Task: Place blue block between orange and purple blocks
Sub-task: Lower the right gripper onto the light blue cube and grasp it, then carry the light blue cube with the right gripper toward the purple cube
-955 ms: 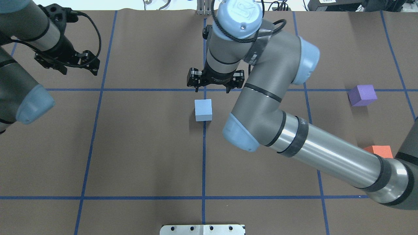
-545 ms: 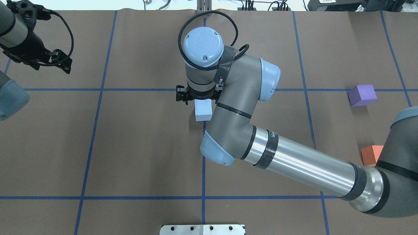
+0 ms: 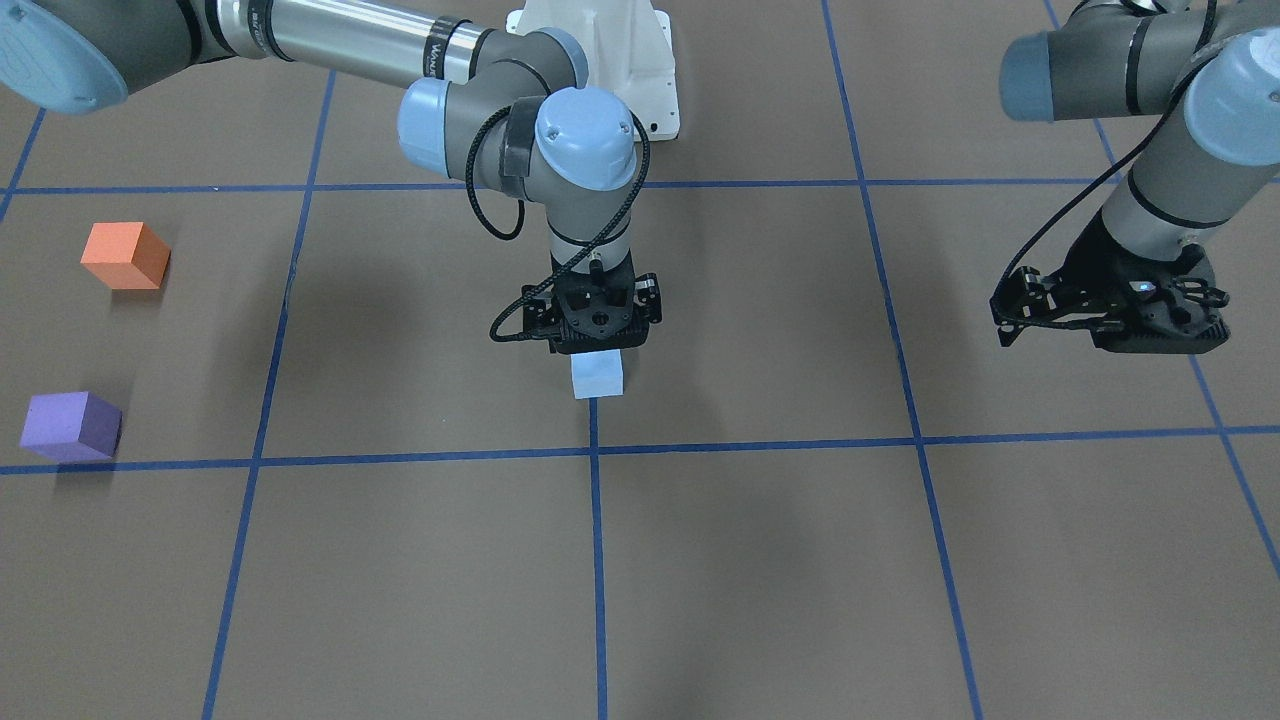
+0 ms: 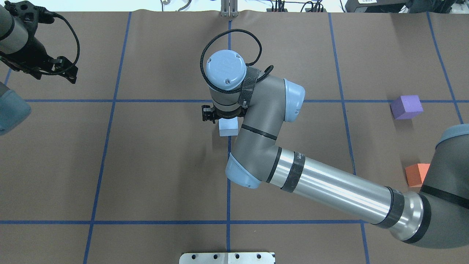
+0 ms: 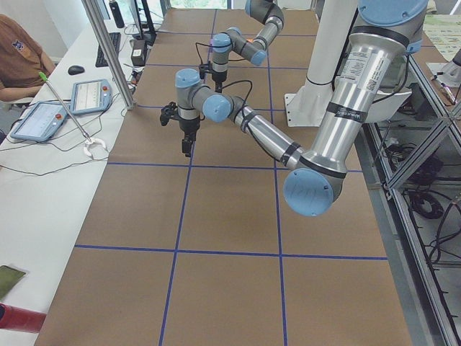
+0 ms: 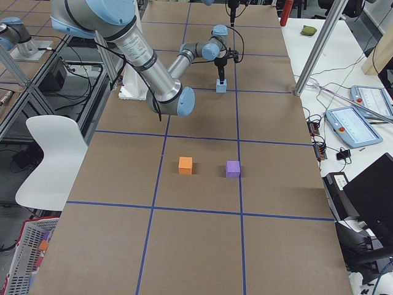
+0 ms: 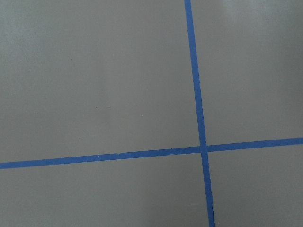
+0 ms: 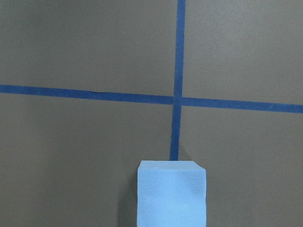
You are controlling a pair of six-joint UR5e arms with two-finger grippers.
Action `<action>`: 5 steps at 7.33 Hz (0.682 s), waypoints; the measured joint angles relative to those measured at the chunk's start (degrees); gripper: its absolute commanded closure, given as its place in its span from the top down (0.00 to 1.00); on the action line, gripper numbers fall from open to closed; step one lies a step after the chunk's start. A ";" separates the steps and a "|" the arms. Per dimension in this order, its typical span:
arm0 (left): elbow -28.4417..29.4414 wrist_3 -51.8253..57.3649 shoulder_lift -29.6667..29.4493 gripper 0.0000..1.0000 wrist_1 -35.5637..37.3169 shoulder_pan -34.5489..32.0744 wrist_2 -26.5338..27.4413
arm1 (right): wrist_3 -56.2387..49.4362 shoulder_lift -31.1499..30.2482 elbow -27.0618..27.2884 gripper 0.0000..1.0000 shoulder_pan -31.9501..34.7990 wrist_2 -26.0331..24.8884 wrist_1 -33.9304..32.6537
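**Right fingers over the blue block; orange and purple stand at the bench's right end**

The right fingers (image 3: 597, 343) point straight down over the blue block (image 3: 598, 380). Their lower end is still above the block's top. From overhead the wrist covers the tips and only one outer link juts out beside it. From the front the black housing covers them. They are spread open above the block, not pinching it. The right wrist view shows the block's top and one side face at bottom centre.

The left fingers (image 4: 55, 72) hang over the far left part of the bench (image 4: 154, 165). They are spread, holding nothing and touching nothing. The left wrist view shows only brown surface and a tape crossing.

The blue block sits at mid-width on the central blue tape line (image 4: 228, 183), just on the robot's side of a crossing. Bare brown surface lies on every side of it, and it is well apart from every bench edge.

The orange block (image 3: 122, 255) and the purple block (image 3: 68, 425) stand well apart from it, toward the bench's right end. They are near each other, with a strip of bare surface between them. The purple one is farther from the robot and the orange one nearer. From overhead the right arm covers part of the orange block. A metal plate (image 4: 227, 257) sits at the bench's near edge.

Count:
- Three blocks: one blue, one orange and one purple.
- Two arms, each with its pair of fingers.
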 measured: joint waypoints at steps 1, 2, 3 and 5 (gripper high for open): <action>0.05 0.00 0.00 1.00 0.00 0.00 0.02 | -0.45 -0.09 -1.41 0.99 -0.20 -0.61 1.76; 0.12 0.01 0.00 1.00 0.00 0.00 0.08 | -0.61 -0.15 -2.60 0.99 -0.45 -1.01 3.08; 0.14 0.01 0.00 1.00 0.00 0.00 0.13 | -0.66 -0.32 -3.24 0.98 -0.90 -1.18 3.76; 0.14 0.00 -0.02 1.00 0.00 0.00 0.11 | -0.56 -0.63 -4.04 0.01 -1.71 -1.28 4.19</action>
